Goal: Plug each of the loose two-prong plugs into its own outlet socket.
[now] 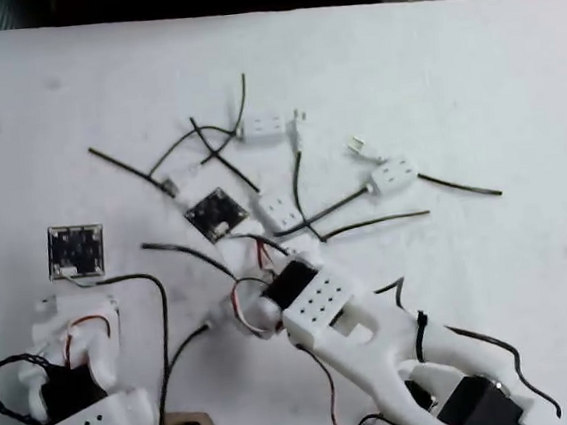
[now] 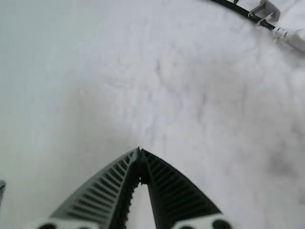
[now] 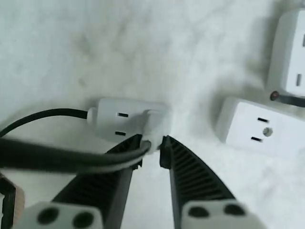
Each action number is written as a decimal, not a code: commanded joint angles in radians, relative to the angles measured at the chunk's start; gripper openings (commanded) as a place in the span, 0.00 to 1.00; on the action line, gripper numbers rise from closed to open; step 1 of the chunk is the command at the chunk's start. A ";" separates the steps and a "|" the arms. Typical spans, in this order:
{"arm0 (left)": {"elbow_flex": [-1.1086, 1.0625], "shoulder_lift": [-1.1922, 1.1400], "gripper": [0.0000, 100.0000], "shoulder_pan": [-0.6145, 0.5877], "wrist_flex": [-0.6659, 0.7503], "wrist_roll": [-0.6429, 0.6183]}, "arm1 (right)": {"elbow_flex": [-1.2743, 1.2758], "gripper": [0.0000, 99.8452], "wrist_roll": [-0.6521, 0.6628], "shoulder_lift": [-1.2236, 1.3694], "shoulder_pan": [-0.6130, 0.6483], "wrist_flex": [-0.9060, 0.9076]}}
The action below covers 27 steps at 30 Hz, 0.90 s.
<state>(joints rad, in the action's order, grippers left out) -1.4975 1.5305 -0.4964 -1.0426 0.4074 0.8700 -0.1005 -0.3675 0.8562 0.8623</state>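
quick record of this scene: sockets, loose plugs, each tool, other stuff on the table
surface: white table
sockets: far socket, right socket, near socket, all white
loose plugs: first plug beside far socket; second plug near right socket
left tool: shut, over bare table
right tool: low at a corded socket
on the arms, not the table: left board, centre board, both black squares

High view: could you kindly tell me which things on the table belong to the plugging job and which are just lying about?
For the job: upper socket; right socket; middle socket; loose plugs; black cords.
Part of the arms, not lying about: left black square; middle black square.
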 commanded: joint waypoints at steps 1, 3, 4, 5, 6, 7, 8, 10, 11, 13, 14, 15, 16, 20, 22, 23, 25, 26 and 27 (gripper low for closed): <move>0.018 0.005 0.03 0.007 0.017 -0.003 | 0.006 0.06 0.002 -0.036 0.010 -0.018; 0.018 0.005 0.03 0.007 0.015 -0.003 | 0.017 0.05 0.005 -0.036 0.010 -0.018; 0.018 0.005 0.03 0.007 0.015 -0.003 | 0.018 0.04 0.005 -0.038 0.010 -0.018; 0.018 0.005 0.03 0.007 0.014 -0.003 | 0.018 0.02 0.006 -0.039 0.002 -0.018; 0.018 0.005 0.03 0.007 0.014 -0.003 | 0.018 0.01 0.006 -0.045 -0.007 -0.018; 0.018 0.005 0.03 0.007 0.014 -0.003 | 0.018 0.02 0.006 -0.047 -0.016 -0.018; 0.018 0.005 0.03 0.007 0.012 -0.003 | 0.018 0.02 0.006 -0.047 -0.031 -0.018; 0.018 0.005 0.03 0.007 0.009 -0.003 | 0.015 0.02 0.008 -0.047 -0.061 -0.022; 0.018 0.005 0.03 0.007 0.008 -0.003 | 0.014 0.02 0.008 -0.048 -0.074 -0.022; 0.018 0.005 0.03 0.007 0.008 -0.003 | 0.012 0.02 0.008 -0.050 -0.094 -0.024; 0.018 0.005 0.03 0.007 0.008 -0.005 | 0.009 0.02 0.008 -0.050 -0.101 -0.024; 0.018 0.005 0.03 0.007 0.008 -0.005 | 0.000 0.02 0.008 -0.050 -0.108 -0.022; 0.018 0.005 0.03 0.007 0.008 -0.005 | -0.014 0.02 0.008 -0.050 -0.119 -0.019; 0.018 0.005 0.03 0.007 0.008 -0.006 | -0.095 0.02 0.008 -0.050 -0.193 -0.018; 0.018 0.005 0.03 0.007 0.008 -0.006 | -0.152 0.02 0.009 -0.048 -0.236 -0.018; 0.018 0.005 0.03 0.007 0.008 -0.006 | -0.181 0.02 0.009 -0.048 -0.254 -0.016; 0.018 0.005 0.03 0.007 0.008 -0.006 | -0.238 0.02 0.014 -0.048 -0.282 -0.004; 0.018 0.005 0.03 0.007 0.008 -0.006 | -0.272 0.02 0.031 -0.045 -0.289 0.015; 0.018 0.005 0.03 0.007 0.008 -0.006 | -0.311 0.02 0.049 -0.039 -0.298 0.033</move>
<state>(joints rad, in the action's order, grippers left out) -1.4975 1.5305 -0.4964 -1.0426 0.4074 0.6828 -0.0913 -0.3782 0.5938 0.8623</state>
